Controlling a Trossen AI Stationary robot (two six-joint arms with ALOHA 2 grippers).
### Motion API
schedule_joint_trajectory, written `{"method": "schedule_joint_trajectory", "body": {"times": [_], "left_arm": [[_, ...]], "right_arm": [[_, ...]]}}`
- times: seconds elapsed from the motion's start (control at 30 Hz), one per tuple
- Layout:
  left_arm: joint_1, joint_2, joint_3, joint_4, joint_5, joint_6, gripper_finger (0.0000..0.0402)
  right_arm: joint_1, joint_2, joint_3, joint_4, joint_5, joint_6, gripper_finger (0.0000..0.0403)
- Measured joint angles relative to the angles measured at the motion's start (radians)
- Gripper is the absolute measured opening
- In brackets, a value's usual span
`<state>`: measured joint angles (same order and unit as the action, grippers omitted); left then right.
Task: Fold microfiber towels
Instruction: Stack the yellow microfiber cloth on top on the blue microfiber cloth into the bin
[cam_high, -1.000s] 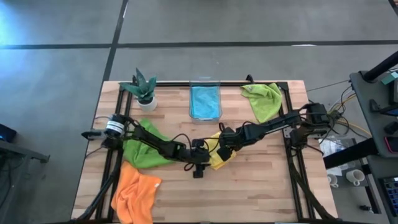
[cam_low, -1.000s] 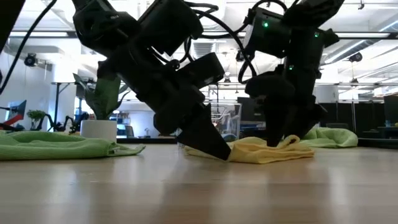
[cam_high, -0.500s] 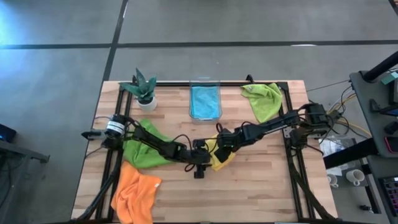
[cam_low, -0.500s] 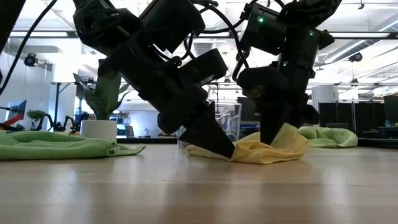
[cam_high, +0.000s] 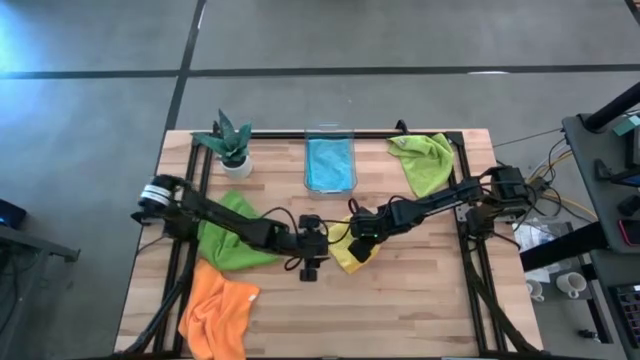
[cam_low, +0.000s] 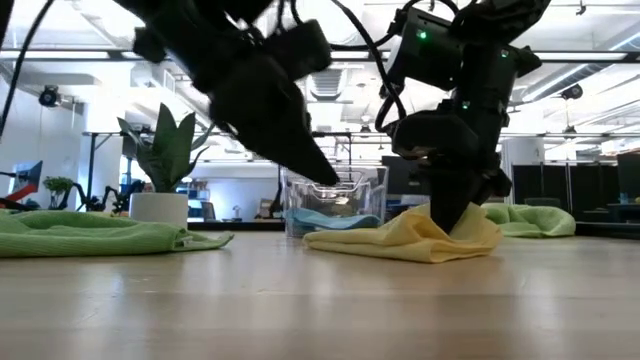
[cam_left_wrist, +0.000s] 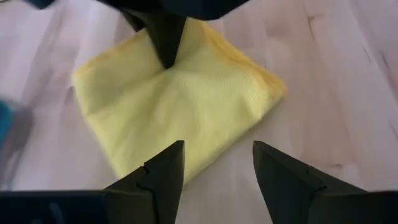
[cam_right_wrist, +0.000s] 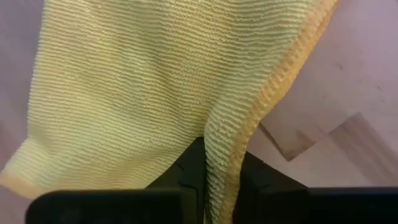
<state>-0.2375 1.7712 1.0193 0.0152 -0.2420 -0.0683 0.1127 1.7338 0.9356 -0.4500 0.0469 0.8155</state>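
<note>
So progress check, judging by how things lie rn: only one looks done, the soft blue microfiber towel sitting in the clear plastic bin at the back-middle of the wooden slat worktop. The small yellow microfiber towel is the one being worked, lying near the worktop's center, already doubled over into a smaller rough square but still rumpled w/ a raised peak in the low view, so prob mid-fold imo. The right end effector is pinched closed on a hemmed edge of the yellow towel; the right wrist view shows the cloth fed right between its fingers. The left end effector is lifted off the worktop just beside the yellow towel, fingers spread apart and holding nothing. Still untouched afaict: the darker green microfiber towel lies crumpled under the left arm, the bright orange microfiber towel is bunched at the front-left corner, and the lime green microfiber towel is heaped at the back-right. The little green potted plant at back-left is just decor. So roughly one down, one partway, three to go.
</note>
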Motion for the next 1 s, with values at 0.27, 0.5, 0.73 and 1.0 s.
{"method": "schedule_joint_trajectory", "body": {"times": [0.27, 0.5, 0.73, 1.0], "left_arm": [[-0.001, -0.189, -0.09, -0.103, -0.123, -0.06, 0.0175], [-0.009, -0.303, -0.191, -0.108, -0.216, -0.145, 0.0175], [-0.016, -0.392, -0.294, -0.095, -0.277, -0.17, 0.0175], [-0.019, -0.493, -0.371, -0.09, -0.278, -0.189, 0.0175]], "right_arm": [[-0.002, -0.011, 0.007, -0.013, 0.006, -0.027, 0.0097], [-0.02, -0.004, 0.0, 0.029, -0.026, 0.024, 0.0118], [-0.022, 0.003, -0.008, 0.043, -0.019, 0.056, 0.0035], [-0.02, -0.01, 0.13, -0.095, 0.063, 0.008, 0.0013]]}}
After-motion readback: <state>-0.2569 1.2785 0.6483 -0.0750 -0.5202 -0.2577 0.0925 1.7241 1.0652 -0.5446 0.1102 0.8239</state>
